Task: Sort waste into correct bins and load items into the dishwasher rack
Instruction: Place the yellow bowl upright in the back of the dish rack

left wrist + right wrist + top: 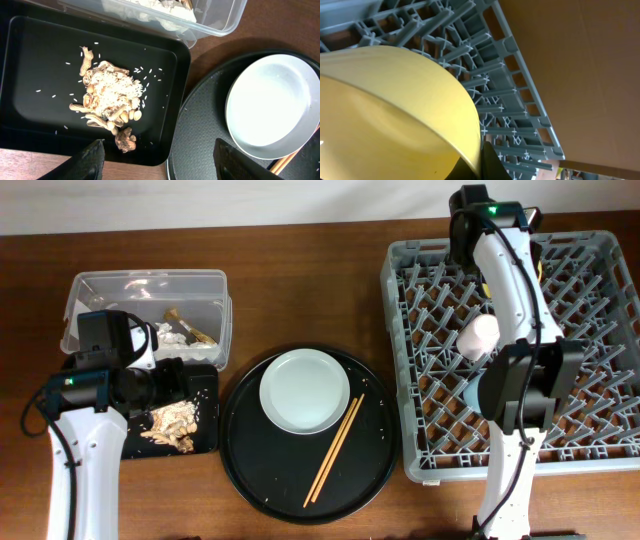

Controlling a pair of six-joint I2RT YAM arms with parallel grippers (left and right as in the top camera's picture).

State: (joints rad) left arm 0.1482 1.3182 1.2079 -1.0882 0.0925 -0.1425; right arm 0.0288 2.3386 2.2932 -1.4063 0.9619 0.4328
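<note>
Right claw is gripping the yellow bowl at its rim. One dark finger is pressing the outer wall; the other is hidden. The bowl is hanging tilted over the pegs of the rack, close to one rack edge, with the table showing beyond.

In the overhead view, the pink cup is sitting among the pegs just beside the right arm. The light-blue cup is peeking out from under that arm's dark joint.

Left of the rack, the plate is resting on the round black tray, with the chopsticks lying just beside it.

Further left, food scraps are lying heaped in the black tray. The clear tub behind it is holding tissue and a wrapper piece.

Left claw is hovering over the near corner of the black tray, fingers spread wide, carrying nothing.
</note>
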